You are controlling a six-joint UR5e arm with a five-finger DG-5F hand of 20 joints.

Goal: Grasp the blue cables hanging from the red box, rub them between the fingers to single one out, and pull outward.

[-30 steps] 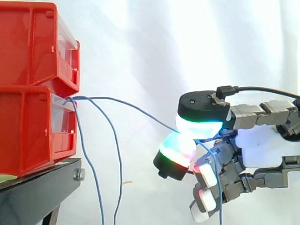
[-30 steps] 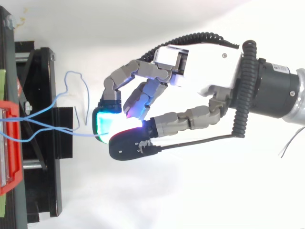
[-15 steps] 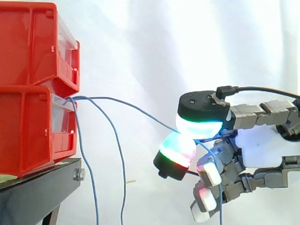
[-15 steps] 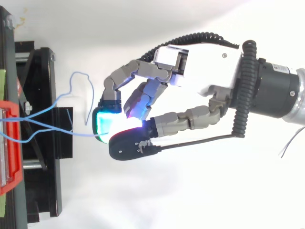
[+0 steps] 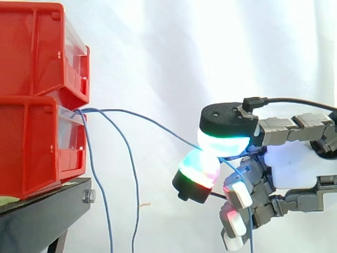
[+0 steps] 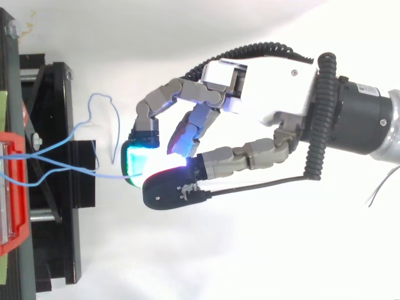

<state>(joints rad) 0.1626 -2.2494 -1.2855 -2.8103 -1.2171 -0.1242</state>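
The hand [image 6: 269, 75] has its fingers [image 5: 225, 141] curled, two glowing pads pinching one blue cable [image 5: 163, 128]. It slopes straight up and left to the lower red box [image 5: 31, 153] on the stand [image 5: 47, 211]. Two other cables [image 5: 136, 184] hang loose beside the box.

I had the hand [image 5: 295, 168] pinching one thin blue cable [image 5: 163, 129] from the lower red plastic bin [image 5: 37, 142]; two more blue strands [image 5: 133, 184] hung loose.
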